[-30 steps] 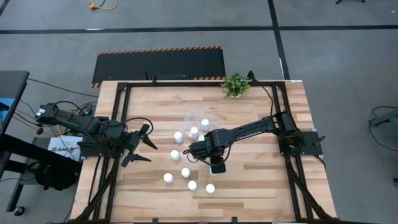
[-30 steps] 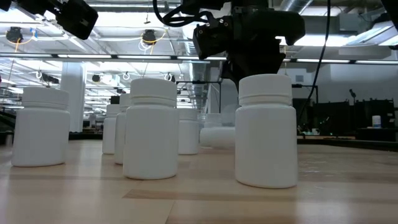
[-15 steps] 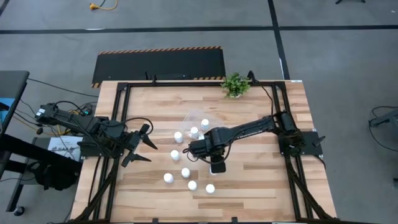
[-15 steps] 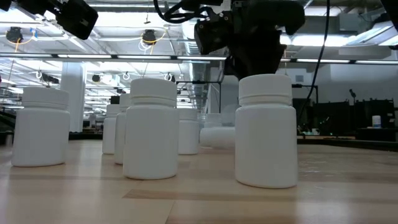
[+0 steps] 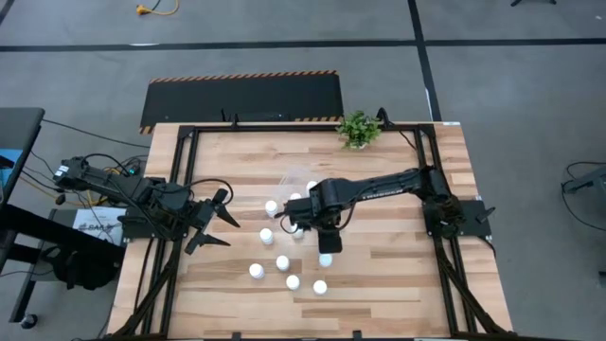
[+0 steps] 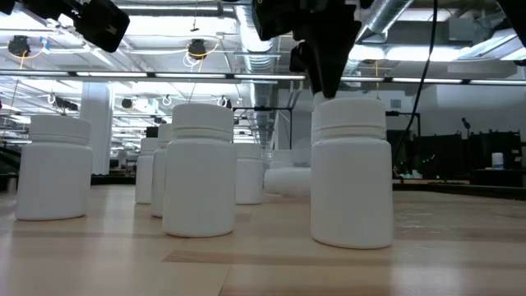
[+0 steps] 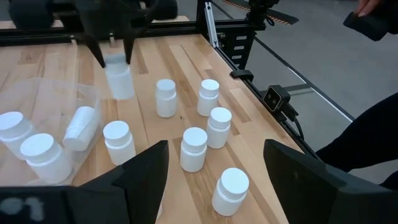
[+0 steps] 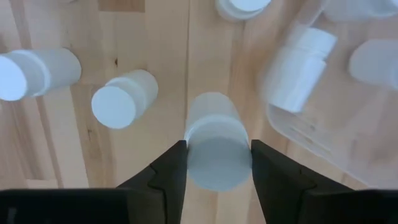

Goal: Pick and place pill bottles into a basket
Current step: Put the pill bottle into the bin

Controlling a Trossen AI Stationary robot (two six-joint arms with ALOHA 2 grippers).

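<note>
The right gripper (image 8: 217, 163) gripped a white pill bottle (image 8: 216, 146) by its cap, lifted just beside the clear basket (image 7: 79, 99); the left gripper (image 5: 220, 220) waited open at the table's (image 5: 398, 275) left edge. The bottle looked light, rigid and smooth, likely slippery. No label was readable.

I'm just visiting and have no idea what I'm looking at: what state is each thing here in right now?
Right tool: shut on a pill bottle, held clear of the table near the basket.
Left tool: open, waiting at the table's left edge.
Basket: holds a few bottles, one of them lying on its side.
Loose bottles: standing upright on the table.
Potted plant: upright at the far edge.
</note>
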